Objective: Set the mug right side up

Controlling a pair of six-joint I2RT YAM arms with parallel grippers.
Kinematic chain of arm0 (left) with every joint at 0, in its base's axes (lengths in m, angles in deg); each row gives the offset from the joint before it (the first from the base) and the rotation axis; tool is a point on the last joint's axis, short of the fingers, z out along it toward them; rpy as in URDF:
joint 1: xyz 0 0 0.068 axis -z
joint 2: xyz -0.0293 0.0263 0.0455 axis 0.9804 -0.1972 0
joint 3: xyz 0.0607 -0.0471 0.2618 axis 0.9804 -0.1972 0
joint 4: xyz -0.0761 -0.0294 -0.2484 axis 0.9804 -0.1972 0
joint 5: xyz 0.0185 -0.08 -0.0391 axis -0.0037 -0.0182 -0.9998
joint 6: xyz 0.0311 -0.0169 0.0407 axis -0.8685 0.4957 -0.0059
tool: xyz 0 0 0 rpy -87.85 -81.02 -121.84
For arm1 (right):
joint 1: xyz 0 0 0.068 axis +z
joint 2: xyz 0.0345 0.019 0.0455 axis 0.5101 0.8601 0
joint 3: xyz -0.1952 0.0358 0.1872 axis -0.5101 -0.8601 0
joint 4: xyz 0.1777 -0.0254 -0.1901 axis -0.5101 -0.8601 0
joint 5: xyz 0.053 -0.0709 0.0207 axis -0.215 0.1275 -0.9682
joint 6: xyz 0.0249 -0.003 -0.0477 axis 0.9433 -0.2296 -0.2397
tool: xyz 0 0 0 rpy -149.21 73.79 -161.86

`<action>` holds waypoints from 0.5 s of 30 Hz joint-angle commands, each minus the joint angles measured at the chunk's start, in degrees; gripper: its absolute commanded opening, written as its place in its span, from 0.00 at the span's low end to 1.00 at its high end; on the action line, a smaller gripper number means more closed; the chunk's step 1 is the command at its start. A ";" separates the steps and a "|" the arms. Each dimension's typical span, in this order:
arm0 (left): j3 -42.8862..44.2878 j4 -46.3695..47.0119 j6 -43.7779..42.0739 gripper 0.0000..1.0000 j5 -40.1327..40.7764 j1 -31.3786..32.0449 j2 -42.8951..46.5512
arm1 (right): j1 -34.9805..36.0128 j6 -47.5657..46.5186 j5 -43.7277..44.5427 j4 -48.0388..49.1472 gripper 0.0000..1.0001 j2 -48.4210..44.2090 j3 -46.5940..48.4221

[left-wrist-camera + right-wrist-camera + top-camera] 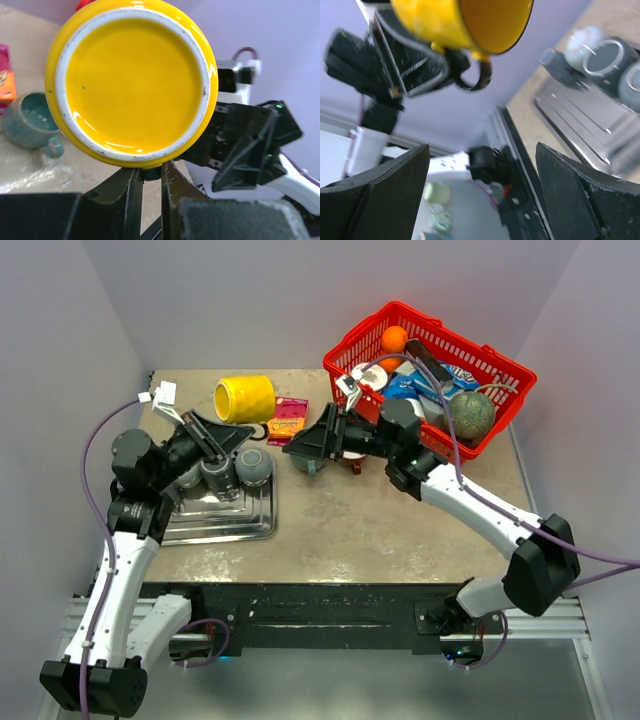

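**Top external: mug on its side, held in the left gripper**

Top external view shows the worktop carrying a red basket at the far right, filled with mixed items. A metal tray lies at the near left. Both arms reach inward from the near edge and end close together over the middle.

The yellow mug hangs near the far left of the worktop, above the tray's far end, with its axis roughly level. Its base faces the left wrist camera squarely. Its mouth faces the right gripper, which sees partway into it from below. From the right wrist the mug shows against the wall, with nothing under it.

The left gripper is clamped on the mug's dark handle, fingers nearly together at the lower edge of the base. The right gripper is spread wide and grasps nothing. It is held high above a teal cup standing on the worktop between tray and basket.

Several grey cups stand on the tray's far end. A pink packet lies flat beyond the teal cup.
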 commanded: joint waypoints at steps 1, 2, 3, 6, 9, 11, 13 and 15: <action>-1.96 22.89 5.46 0.00 -6.22 0.37 3.24 | 0.95 13.70 -1.90 19.75 0.89 3.13 1.10; -2.23 24.23 6.69 0.00 -6.50 0.46 3.33 | 1.22 13.19 -1.55 19.51 0.89 3.49 2.15; -2.58 25.37 7.14 0.00 -6.59 0.55 3.33 | 1.57 12.75 -1.46 19.33 0.89 4.45 4.08; -2.85 28.45 8.11 0.00 -7.90 0.72 3.42 | 2.63 12.21 -1.02 20.54 0.88 5.51 6.20; -2.93 28.73 8.11 0.00 -8.35 0.90 4.21 | 3.42 12.39 0.04 22.05 0.85 5.86 6.99; -3.02 28.81 8.02 0.00 -8.08 0.90 4.47 | 3.77 11.34 -0.05 22.66 0.82 5.25 7.00; -3.11 29.07 8.28 0.00 -8.34 0.90 4.48 | 4.12 10.20 0.12 23.11 0.81 4.55 6.73; -3.29 30.21 8.72 0.00 -8.61 0.99 4.39 | 4.38 9.84 0.65 23.37 0.80 3.93 6.56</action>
